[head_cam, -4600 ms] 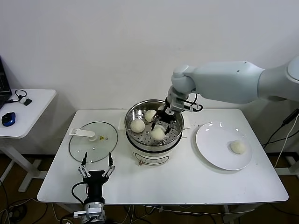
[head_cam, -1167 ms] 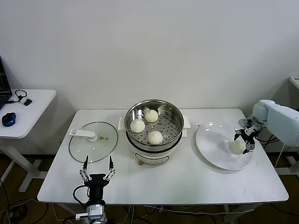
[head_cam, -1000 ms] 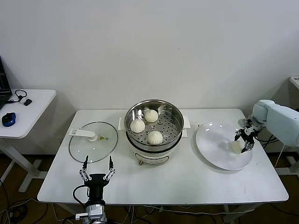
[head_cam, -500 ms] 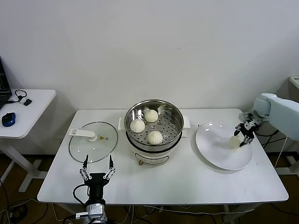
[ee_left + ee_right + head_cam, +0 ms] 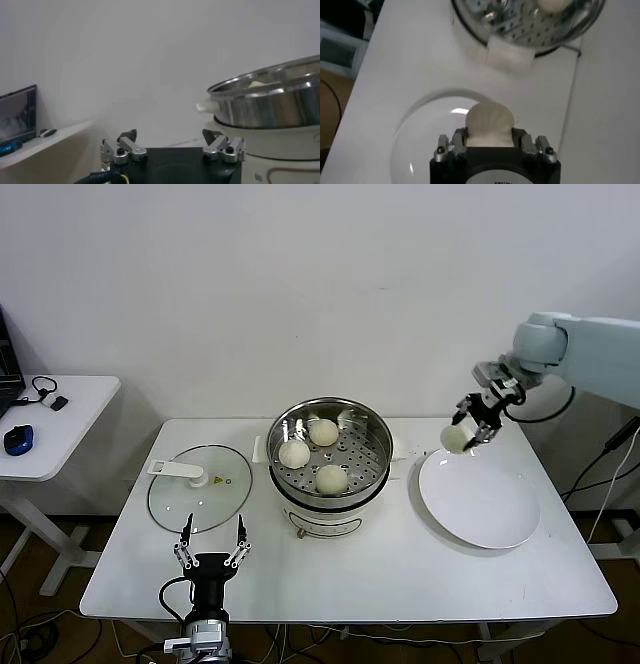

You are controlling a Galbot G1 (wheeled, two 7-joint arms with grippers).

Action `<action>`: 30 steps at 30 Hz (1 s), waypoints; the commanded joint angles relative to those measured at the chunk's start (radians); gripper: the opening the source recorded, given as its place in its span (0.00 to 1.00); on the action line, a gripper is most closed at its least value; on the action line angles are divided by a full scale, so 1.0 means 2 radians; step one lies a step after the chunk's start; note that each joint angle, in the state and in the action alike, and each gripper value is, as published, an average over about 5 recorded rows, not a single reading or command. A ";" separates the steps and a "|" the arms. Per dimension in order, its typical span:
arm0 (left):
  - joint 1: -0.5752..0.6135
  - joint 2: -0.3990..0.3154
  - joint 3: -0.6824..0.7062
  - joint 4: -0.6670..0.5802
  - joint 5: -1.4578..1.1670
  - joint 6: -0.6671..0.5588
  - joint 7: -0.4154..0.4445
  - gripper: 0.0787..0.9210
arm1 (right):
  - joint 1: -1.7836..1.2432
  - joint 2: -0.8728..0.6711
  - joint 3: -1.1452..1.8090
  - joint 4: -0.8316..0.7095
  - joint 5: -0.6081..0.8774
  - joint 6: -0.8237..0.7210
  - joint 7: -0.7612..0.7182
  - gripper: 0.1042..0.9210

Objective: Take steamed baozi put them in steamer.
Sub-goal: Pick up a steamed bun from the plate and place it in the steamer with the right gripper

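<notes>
Right gripper (image 5: 472,427) clamped on a steamed baozi (image 5: 456,438) above the plate's (image 5: 480,506) back edge, three more in the steamer (image 5: 330,454); left gripper (image 5: 211,553) spread wide at the table's (image 5: 400,569) front edge.

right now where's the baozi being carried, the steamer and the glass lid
carried baozi (image 5: 455,438), head view, middle of the bun in the right hand (image 5: 472,427)
steamer (image 5: 375,430), head view, right side of the steel rim
glass lid (image 5: 215,496), head view, bare glass beside its white handle

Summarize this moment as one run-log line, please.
right gripper: shut on fourth baozi, lifted above plate | steamer: three baozi inside | left gripper: open, parked near table's front edge
</notes>
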 commanded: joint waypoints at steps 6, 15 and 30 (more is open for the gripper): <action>0.005 -0.024 0.002 -0.017 -0.007 0.000 0.002 0.88 | 0.094 0.137 -0.016 0.090 0.175 -0.125 0.064 0.61; 0.009 -0.024 0.001 -0.022 -0.009 -0.001 0.001 0.88 | -0.006 0.173 0.027 0.041 0.157 -0.142 0.085 0.62; 0.006 -0.024 -0.005 -0.016 -0.013 -0.002 0.001 0.88 | -0.088 0.160 0.043 -0.001 0.099 -0.141 0.092 0.63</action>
